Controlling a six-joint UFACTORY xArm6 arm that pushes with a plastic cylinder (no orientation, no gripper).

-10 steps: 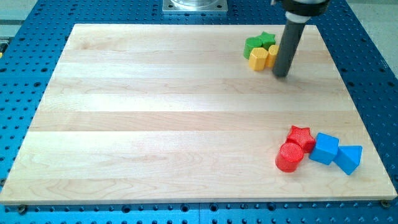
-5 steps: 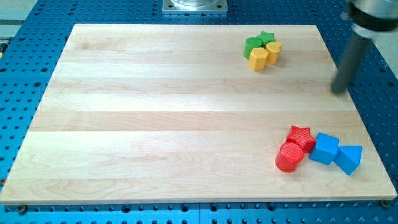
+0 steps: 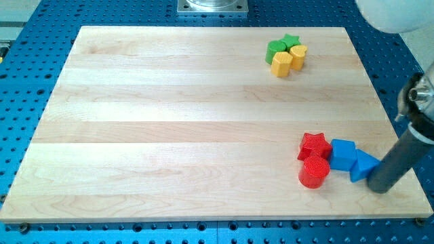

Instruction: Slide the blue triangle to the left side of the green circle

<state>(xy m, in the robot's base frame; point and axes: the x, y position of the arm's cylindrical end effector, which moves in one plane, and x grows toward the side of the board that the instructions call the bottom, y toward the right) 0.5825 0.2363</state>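
The blue triangle [image 3: 363,166] lies at the board's lower right, partly hidden by my rod. My tip [image 3: 378,188] touches its right side. The triangle presses against a blue cube [image 3: 342,154], which abuts a red star [image 3: 314,146] and a red cylinder [image 3: 313,172]. The green circle [image 3: 275,49] sits at the upper right, in a cluster with a green star [image 3: 291,42], a yellow hexagon [image 3: 281,64] and a second yellow block [image 3: 298,55].
The wooden board [image 3: 169,122] lies on a blue perforated table [image 3: 20,81]. The board's right edge runs just right of my tip. A metal mount [image 3: 212,6] sits at the top centre.
My tip swept from beside the yellow blocks, right and down, to the blue triangle. It has pushed the triangle, the blue cube and the red star leftwards.
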